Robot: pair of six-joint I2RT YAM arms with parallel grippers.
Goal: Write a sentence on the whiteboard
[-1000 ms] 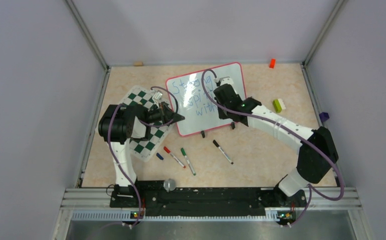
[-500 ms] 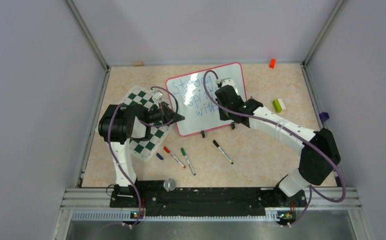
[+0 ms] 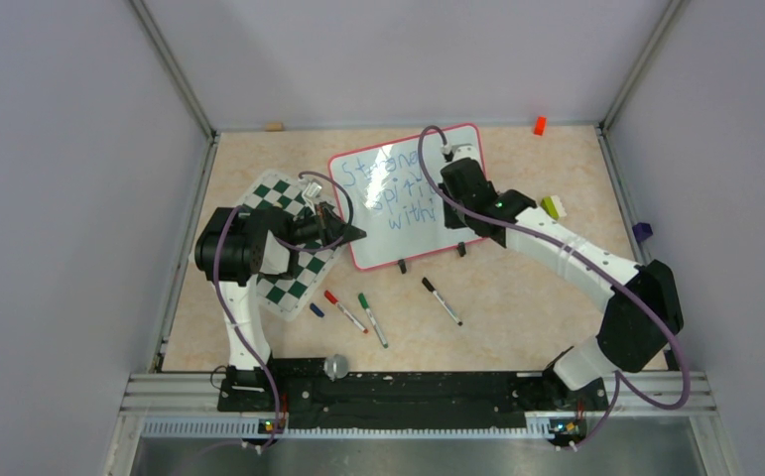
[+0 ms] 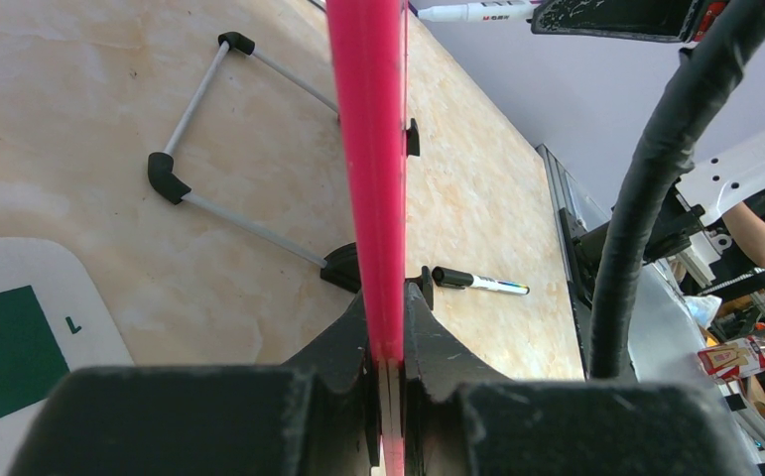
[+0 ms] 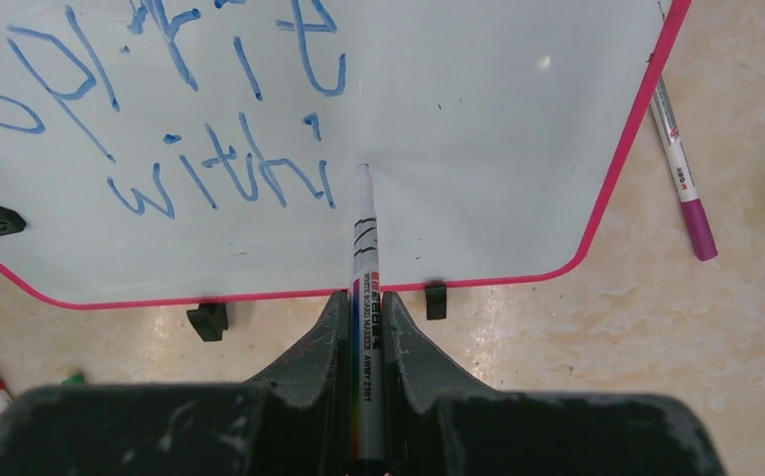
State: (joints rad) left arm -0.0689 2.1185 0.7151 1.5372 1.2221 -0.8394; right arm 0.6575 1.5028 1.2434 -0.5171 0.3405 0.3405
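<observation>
Near strip of the table [image 3: 517, 288]: red marker [image 3: 343, 310], green marker [image 3: 372, 319] and black marker [image 3: 442, 300] lie loose, well short of the board. None has moved in the last second.

Left, middle distance: left gripper [image 4: 386, 307] is clenched on the pink frame of the whiteboard [image 3: 408, 198] at its near-left corner, beside the chess mat [image 3: 281, 288]. Same hold, same spot as a second ago; it steadies the board.

On the board: the right arm has swung rightward and slightly farther out. It now crosses the right half of the board, where before it covered the middle. That uncovers the sentence [image 3: 395, 195]: three blue lines, the lowest reading "with", and a short fresh stroke now shows just after it. Judgement: a fourth word is being started, so writing is under way, not finished.

Right gripper [image 5: 366, 307] is clamped tight on a pen [image 5: 363, 238], held above the board's near edge with the nib pointing away. The nib sits just right of that last stroke, on the same line as "with", with bare white board beyond and to its right. Cannot tell whether the nib touches the surface.

Farther right, off the board: purple marker [image 5: 678, 159] lies just beside the frame, then a green block [image 3: 554, 208]. An orange block [image 3: 539, 125] sits by the far wall.
</observation>
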